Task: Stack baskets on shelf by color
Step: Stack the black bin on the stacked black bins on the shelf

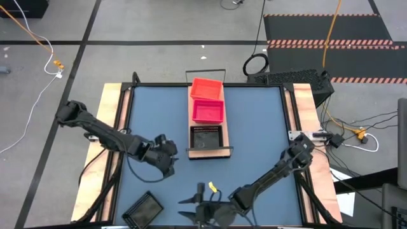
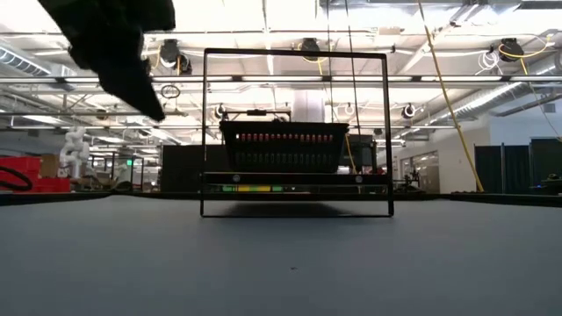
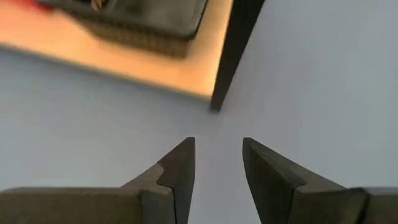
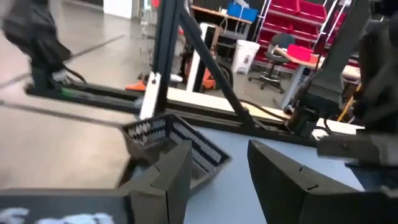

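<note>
1. high view shows the shelf (image 1: pixel 210 150) running down the middle of the table (image 1: pixel 254 127), with three baskets on it in a row: the orange basket (image 1: pixel 206 88) at the far end, the pink-red basket (image 1: pixel 208 111) touching it in the middle, and a black basket (image 1: pixel 206 137) at the near end.
2. a second black basket (image 1: pixel 144 208) lies off the shelf, tilted, at the near left corner of the table; in the right wrist view it (image 4: pixel 174 142) sits just past that arm's fingers.
3. the left gripper (image 1: pixel 168 160) hovers over bare tabletop just left of the shelf's near end, holding nothing; in the left wrist view its fingers (image 3: pixel 180 167) are spread with only table between them, and the shelf corner and the black basket on it lie just ahead.
4. the right gripper (image 1: pixel 202 205) sits at the near edge of the table, its fingers parted and empty, aimed toward the loose black basket.
5. judged from this layout, the step in hand is fetching the loose black basket; black on black looks like the only stack left to make.
6. the next move seems to call for the right gripper to reach the loose basket, close on one mesh wall, lift it level, and set it squarely into the black basket on the shelf.
</note>
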Available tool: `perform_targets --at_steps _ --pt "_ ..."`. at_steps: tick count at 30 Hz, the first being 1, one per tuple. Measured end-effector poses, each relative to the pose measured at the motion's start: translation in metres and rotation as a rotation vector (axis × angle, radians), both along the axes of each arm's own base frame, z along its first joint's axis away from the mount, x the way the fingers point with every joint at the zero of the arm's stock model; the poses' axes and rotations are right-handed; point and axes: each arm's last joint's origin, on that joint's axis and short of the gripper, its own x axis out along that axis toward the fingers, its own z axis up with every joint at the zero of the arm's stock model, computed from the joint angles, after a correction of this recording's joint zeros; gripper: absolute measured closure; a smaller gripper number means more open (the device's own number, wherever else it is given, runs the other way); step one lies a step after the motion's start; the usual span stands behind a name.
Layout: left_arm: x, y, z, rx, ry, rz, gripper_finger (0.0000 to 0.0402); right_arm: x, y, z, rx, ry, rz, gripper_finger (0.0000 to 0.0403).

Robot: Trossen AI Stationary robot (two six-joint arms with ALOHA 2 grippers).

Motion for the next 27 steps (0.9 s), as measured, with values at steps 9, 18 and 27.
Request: perform_targets --at_steps 9,18,27 --pt "0.009 -0.016 0.028 0.025 -0.153 -0.068 0.0266 0.011 -0.013 -0.022 -0.11 0.109 0.018 0.0254" --pt "-0.009 -0.053 0.039 0.07 -0.232 -0.119 0.0266 0.018 -0.028 -0.027 -0.041 0.097 -0.011 0.0274" --pt "-0.046 -0.099 0.043 0.097 -0.361 -0.169 0.0266 0.04 -0.065 -0.028 0.283 0.121 -0.016 0.0281"
